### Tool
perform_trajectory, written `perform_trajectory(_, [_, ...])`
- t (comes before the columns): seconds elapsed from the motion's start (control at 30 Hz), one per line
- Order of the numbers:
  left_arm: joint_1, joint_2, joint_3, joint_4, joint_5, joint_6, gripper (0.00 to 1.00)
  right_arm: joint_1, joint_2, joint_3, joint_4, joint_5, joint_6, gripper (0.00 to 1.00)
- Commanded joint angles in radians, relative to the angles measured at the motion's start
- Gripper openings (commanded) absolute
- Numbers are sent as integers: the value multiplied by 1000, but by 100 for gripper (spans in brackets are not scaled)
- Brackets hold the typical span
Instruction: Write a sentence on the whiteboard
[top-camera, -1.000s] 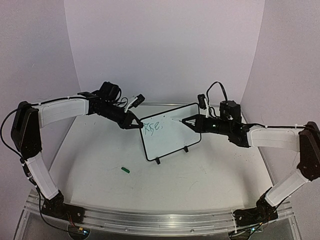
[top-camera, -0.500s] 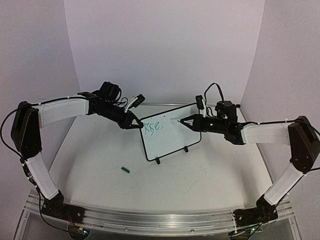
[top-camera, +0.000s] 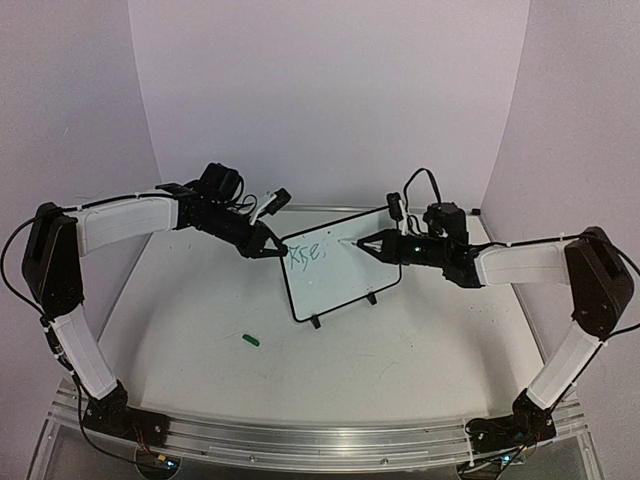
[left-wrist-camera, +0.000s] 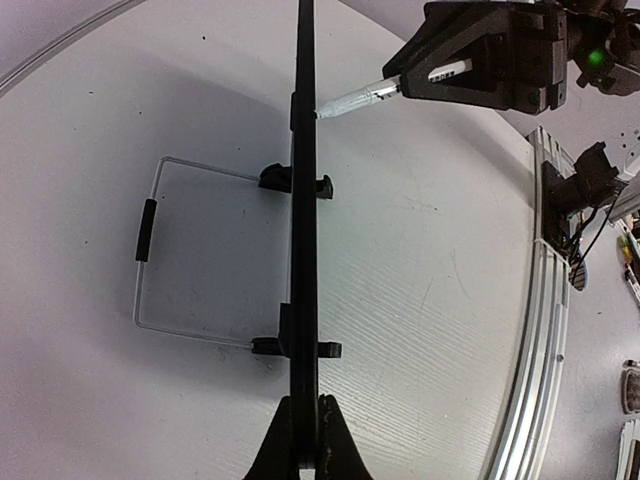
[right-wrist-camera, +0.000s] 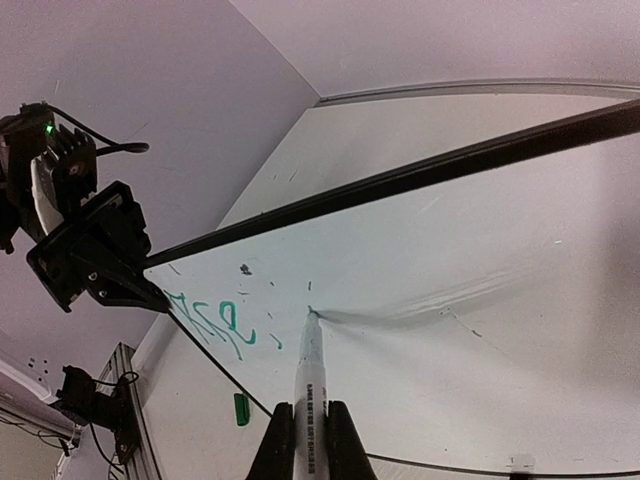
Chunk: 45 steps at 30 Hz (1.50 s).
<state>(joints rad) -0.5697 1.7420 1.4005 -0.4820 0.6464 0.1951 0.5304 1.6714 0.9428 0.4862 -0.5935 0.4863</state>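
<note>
Whiteboard is standing on its feet at the centre of the frame, on the desk. Left gripper is clamping the board's left edge. Right gripper is squeezing a white marker, pressing its tip to the board just right of the green sentence. A green cap is lying on the desk at lower left, well apart.

In the left wrist view the whiteboard is standing edge-on, its writing face hidden. Overhead, the sentence is showing too small to read. The marker is running off the right wrist view's bottom edge.
</note>
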Motion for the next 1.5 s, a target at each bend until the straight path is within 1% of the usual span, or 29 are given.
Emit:
perform_trajectory(0.0, [-16,28,7,-81,-56,56,0,-6,31,56,42,-5,-1,0])
perform_trajectory(0.2, [-16,30,8,-81,-56,55,0,-5,63,68,41,-42,-2,0])
perform_trajectory(0.37, [-16,32,9,-80,-54,55,0,-3,60,48,38,-42,-3,0])
perform_trajectory(0.87, [-18,27,9,-83,-56,56,0,-5,-9,-17,26,65,3,0])
perform_trajectory(1.47, [-20,26,9,-83,-58,57,0,-4,11,-33,-20,53,-13,0])
